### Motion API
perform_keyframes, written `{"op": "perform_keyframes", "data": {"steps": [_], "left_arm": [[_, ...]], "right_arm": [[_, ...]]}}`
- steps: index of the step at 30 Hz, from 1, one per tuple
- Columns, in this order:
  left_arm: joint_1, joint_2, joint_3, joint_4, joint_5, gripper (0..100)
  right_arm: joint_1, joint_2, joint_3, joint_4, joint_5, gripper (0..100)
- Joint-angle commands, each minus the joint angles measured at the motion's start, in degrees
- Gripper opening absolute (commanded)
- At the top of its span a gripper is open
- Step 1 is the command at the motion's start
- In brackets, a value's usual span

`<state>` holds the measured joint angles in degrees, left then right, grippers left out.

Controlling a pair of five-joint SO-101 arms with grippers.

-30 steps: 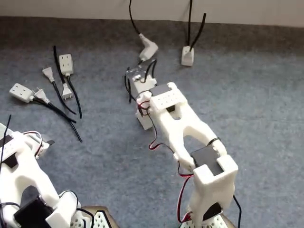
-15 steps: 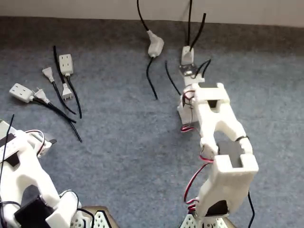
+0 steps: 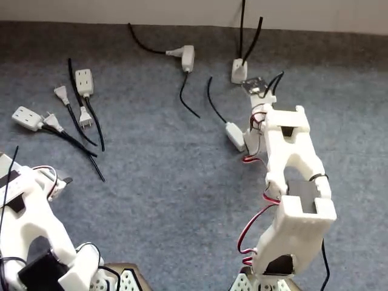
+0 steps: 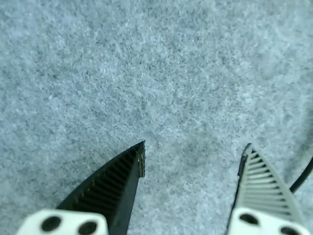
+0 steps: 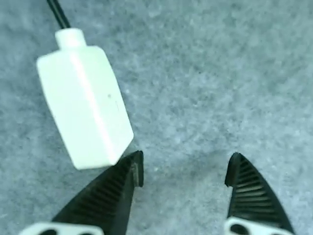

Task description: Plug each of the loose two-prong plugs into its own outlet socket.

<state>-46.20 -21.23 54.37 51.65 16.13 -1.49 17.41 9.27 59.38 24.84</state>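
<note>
Loose plugs (image 3: pixel 60 93) and sockets (image 3: pixel 83 82) lie clustered near the left edge of the table (image 3: pixel 151 182) in the high view. A white corded block (image 3: pixel 235 136) lies toward the middle, just beside the front end of the right arm (image 3: pixel 291 157).

From the left wrist, the left gripper (image 4: pixel 194 149) hangs wide open and empty over bare table, with a black cord (image 4: pixel 303 178) off to one side.

From the right wrist, the right gripper (image 5: pixel 186 161) is also spread wide with nothing in it. The block lies outside the gap, its corner just beside one fingertip; no prongs or slots show. Picking it up looks like the step in hand. The gripper should shift sideways until the block sits centred between the fingers. It should then close across the narrow sides of the body, not the cord, leaving the end face free.
</note>
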Motion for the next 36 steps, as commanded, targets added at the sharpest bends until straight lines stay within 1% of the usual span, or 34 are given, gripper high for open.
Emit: {"op": "perform_keyframes", "data": {"steps": [1, 6, 12, 18, 21, 25, 30, 34, 36], "left_arm": [[1.19, -1.63, -0.22, -0.70, 0.18, 31], [1.19, -1.63, -0.22, -0.70, 0.18, 31], [1.19, -1.63, -0.22, -0.70, 0.18, 31], [1.19, -1.63, -0.22, -0.70, 0.09, 31], [1.19, -1.63, -0.22, -0.70, 0.09, 31], [1.19, -1.63, -0.22, -0.70, 0.09, 31], [1.19, -1.63, -0.22, -0.70, 0.09, 31], [1.19, -1.63, -0.22, -0.70, 0.09, 31], [1.19, -1.63, -0.22, -0.70, 0.09, 31]], "right_arm": [[0.22, -6.46, -3.12, 1.10, 1.05, 27.0], [-2.77, -12.35, -3.12, 5.32, 1.05, 27.0], [-5.49, -17.19, -2.95, 6.11, 1.14, 27.2], [-11.30, -14.81, -1.80, 5.23, 1.14, 27.2], [-13.23, -11.47, -1.71, 1.63, 1.05, 27.2], [-13.49, -6.11, -1.80, -2.51, 1.05, 27.2], [-12.88, -2.42, -4.44, -3.30, 1.05, 27.2], [-9.71, -1.71, -8.31, -3.38, 1.32, 27.2], [-8.13, -1.63, -9.54, -3.56, 4.31, 27.2]]}}
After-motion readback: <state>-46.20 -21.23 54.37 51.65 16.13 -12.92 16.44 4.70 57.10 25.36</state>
